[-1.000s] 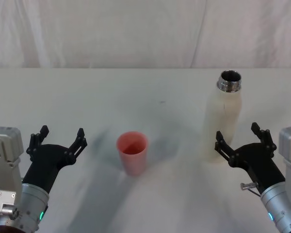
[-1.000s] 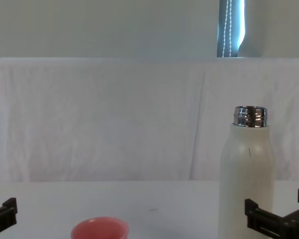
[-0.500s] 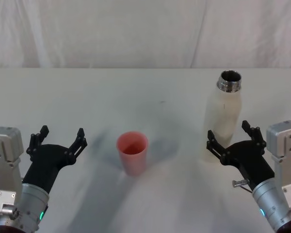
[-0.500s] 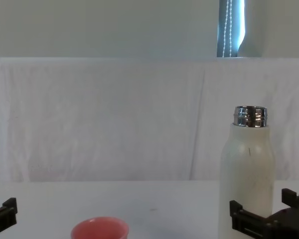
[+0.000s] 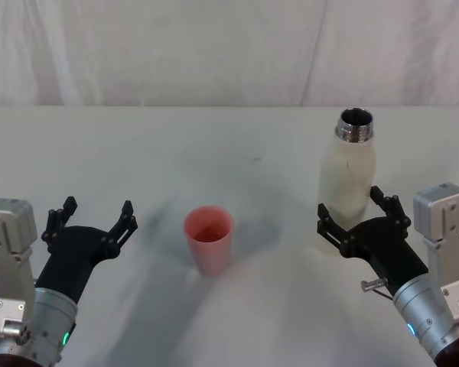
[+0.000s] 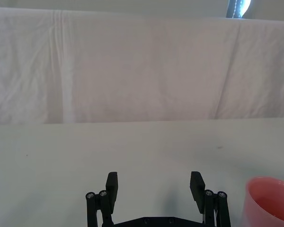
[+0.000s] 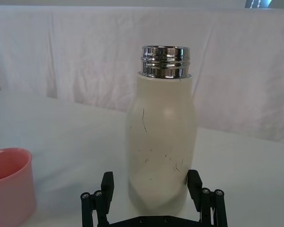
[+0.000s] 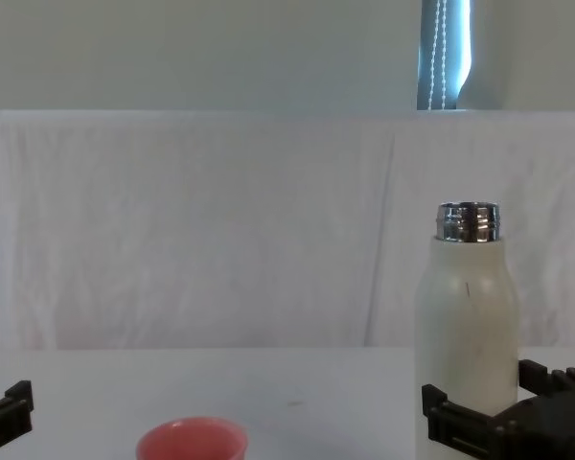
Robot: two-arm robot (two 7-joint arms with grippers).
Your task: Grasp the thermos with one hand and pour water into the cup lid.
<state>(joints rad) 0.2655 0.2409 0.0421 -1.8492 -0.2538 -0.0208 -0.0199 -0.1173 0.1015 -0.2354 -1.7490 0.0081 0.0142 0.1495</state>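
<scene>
Right gripper (image 5: 359, 219): fingers spread wide, one on each side of the lower body of the thermos (image 5: 347, 170); in the right wrist view a sliver of gap shows on the left side only, so nothing is clamped.
Thermos position: upright on the table (image 5: 252, 160), its base set between the right gripper's fingers, its chrome neck well above them.
Cup lid (image 5: 209, 240): stands upright on the table, off to the left of the right gripper and to the right of the left gripper, apart from both.
Left gripper (image 5: 92, 222): spread wide and holding nothing, low over the table near the robot, idle.
Risk, grip height: the fingers sit low on a tall bottle; a squeeze there may let the top swing when tilted, and the smooth matte wall could slip.
Risk, closing off-centre: if one finger meets the wall first, it may shove or tip the thermos before the other arrives.
Risk, pouring: the cup lid is small and light-looking; a fast tilt could overshoot its rim or knock it over.
Thermos contents: mouth open, no cap; the inside reads dark, level cannot be told.
Cup lid contents: looks empty; no water visible in it, and no stream anywhere.
</scene>
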